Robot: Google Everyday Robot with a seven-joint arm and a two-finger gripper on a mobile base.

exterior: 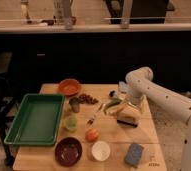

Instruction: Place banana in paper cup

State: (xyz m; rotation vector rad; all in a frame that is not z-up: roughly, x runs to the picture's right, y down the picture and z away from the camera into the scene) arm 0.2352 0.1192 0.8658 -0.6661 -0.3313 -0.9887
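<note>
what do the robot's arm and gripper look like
The arm: thick, smooth white tubes with a rounded joint; small dark dots along them, no cables visible. The gripper, at the right of the table by the banana: white, with pale, translucent fingers.

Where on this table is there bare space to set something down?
Freest: the strip of bare wood between the orange fruit, the blue sponge and the hand, which sits over the banana. Also the front-left corner, bordered by the green tray and maroon bowl. Crowded: mid-table, around the light green cup and utensil.
</note>
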